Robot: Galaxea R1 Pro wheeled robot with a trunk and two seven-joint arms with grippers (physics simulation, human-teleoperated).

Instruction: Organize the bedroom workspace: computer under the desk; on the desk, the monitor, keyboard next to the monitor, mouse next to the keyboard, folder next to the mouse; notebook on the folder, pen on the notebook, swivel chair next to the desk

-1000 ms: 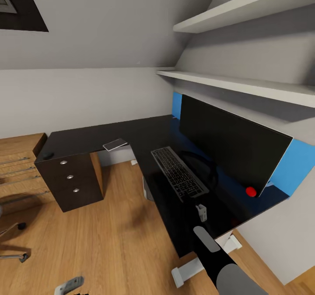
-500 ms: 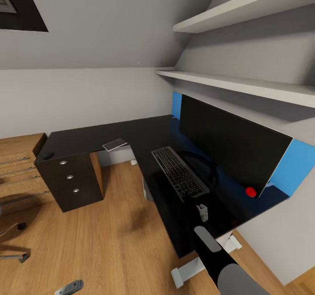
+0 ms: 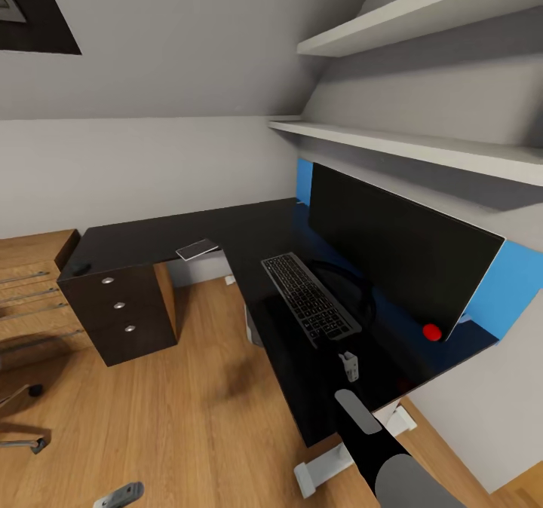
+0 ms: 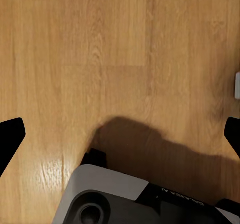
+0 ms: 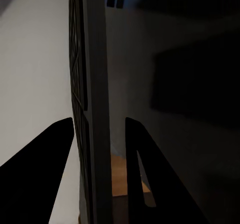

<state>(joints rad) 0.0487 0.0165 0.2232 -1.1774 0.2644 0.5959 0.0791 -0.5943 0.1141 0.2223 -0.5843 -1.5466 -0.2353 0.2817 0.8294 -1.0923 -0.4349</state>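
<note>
The black L-shaped desk (image 3: 249, 229) carries the wide black monitor (image 3: 400, 252) at the right, with the slim keyboard (image 3: 308, 297) held up in front of it. My right gripper (image 5: 99, 129) has its fingers close on either side of the keyboard's (image 5: 92, 84) near edge. Its arm (image 3: 377, 448) rises from below. The grey notebook (image 3: 197, 249) lies at the desk's inner corner, and the small black mouse (image 3: 78, 268) sits at its far left end. Part of the swivel chair's chrome base (image 3: 19, 442) shows at the left edge. My left gripper (image 4: 120, 134) hangs open over bare floor. The folder and pen are out of view.
A black drawer unit (image 3: 121, 312) with silver knobs stands under the desk's left end, and a light wooden dresser (image 3: 30, 282) stands beside it. White shelves (image 3: 422, 146) jut out above the monitor. A white desk foot (image 3: 324, 466) sits on the wooden floor (image 3: 196, 402).
The whole picture has drifted slightly, so the camera moved. The keyboard and my right wrist edged a touch to the right. A grey piece at the bottom left sank lower.
</note>
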